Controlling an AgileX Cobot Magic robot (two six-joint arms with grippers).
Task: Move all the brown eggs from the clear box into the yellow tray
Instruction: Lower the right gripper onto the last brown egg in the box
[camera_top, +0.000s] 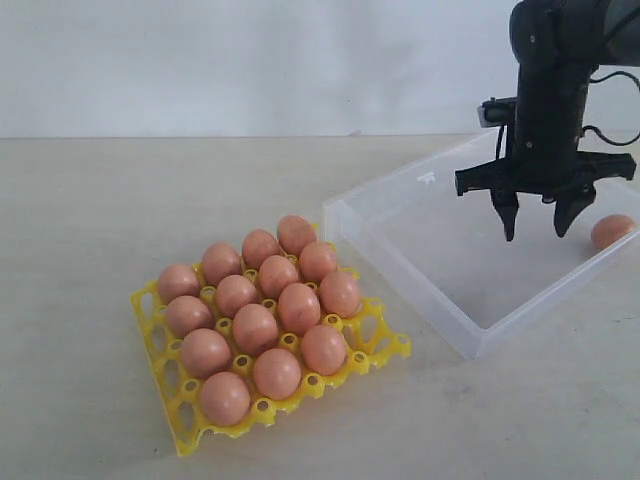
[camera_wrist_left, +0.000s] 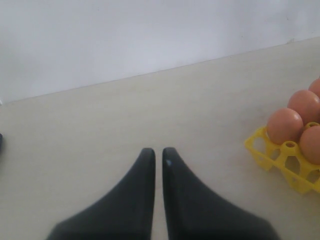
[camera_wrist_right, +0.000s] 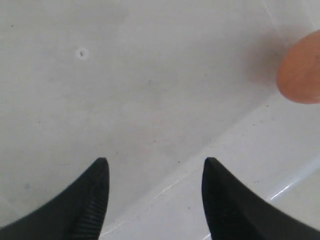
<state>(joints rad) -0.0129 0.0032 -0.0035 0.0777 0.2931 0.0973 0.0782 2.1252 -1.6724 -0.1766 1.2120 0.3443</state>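
Right gripper (camera_top: 537, 232) jaws apart, empty, above clear box (camera_top: 400, 282). Left gripper (camera_wrist_left: 158, 151) jaws together, empty. Remaining brown egg (camera_top: 612, 231) lies sideways, long axis roughly level.

The right arm (camera_top: 548, 90) hangs upright, wrist directly above the right gripper (camera_top: 536, 230), whose two black fingers (camera_wrist_right: 90, 200) point straight down, the jaws standing well apart. The left gripper (camera_wrist_left: 158, 151), seen only from its own wrist, has its jaws drawn together, a thin slit between.
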